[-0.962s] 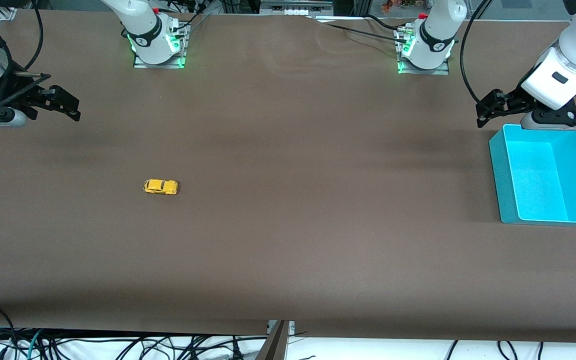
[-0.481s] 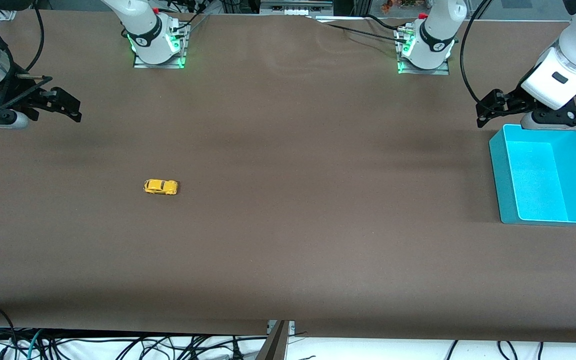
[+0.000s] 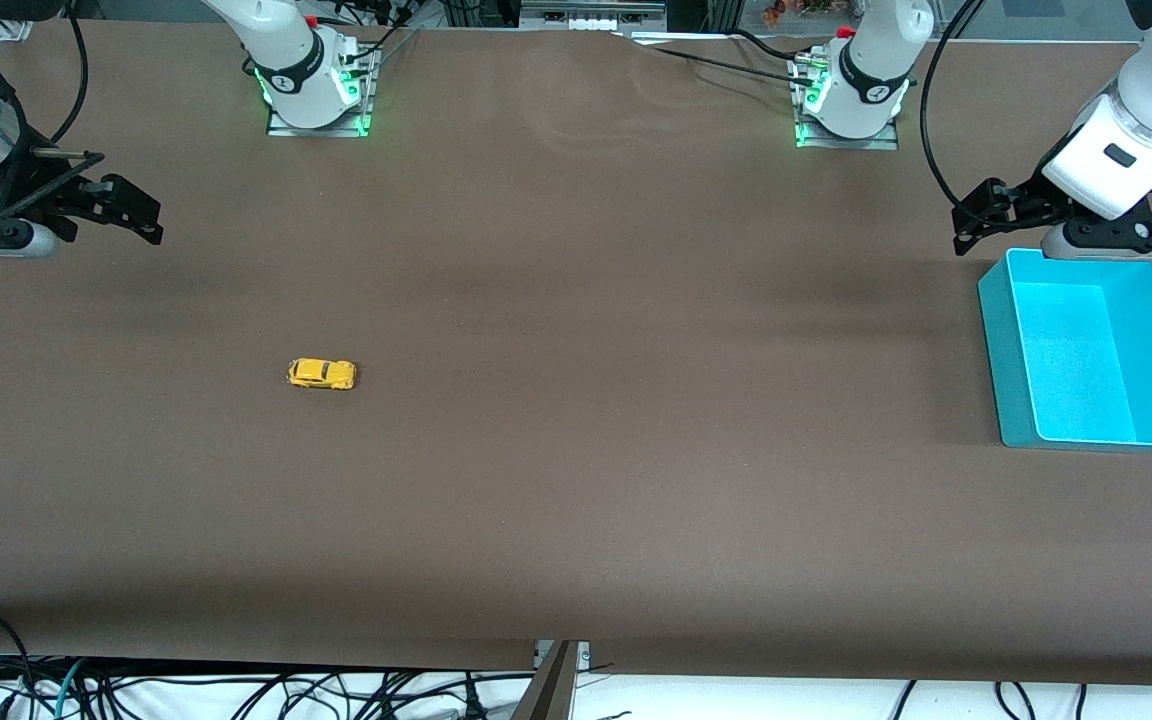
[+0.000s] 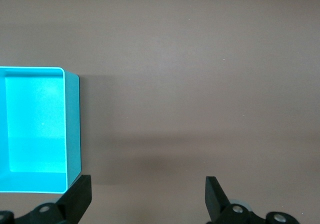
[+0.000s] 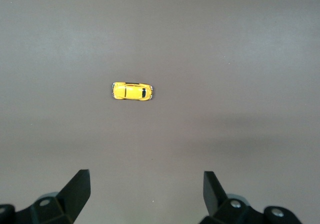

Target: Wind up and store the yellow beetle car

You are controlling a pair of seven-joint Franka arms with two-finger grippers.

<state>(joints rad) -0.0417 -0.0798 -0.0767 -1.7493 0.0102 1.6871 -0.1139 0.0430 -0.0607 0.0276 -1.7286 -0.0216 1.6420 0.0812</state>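
- Yellow beetle car (image 3: 321,373) sits on its wheels on the brown tabletop (image 3: 576,450), toward the right arm's end, touching nothing.
- Right tool (image 3: 126,215) hangs over the tabletop edge at that end, well apart from the car, its fingers (image 5: 75,191) spread wide and empty; its wrist view shows the car (image 5: 132,91) lying between and ahead of the two fingertips.
- Left tool (image 3: 981,225) hangs at the other end, just beside the turquoise bin (image 3: 1011,340), fingers (image 4: 215,196) apart and holding nothing.
- Bin stands open, nothing inside, well apart from the car.
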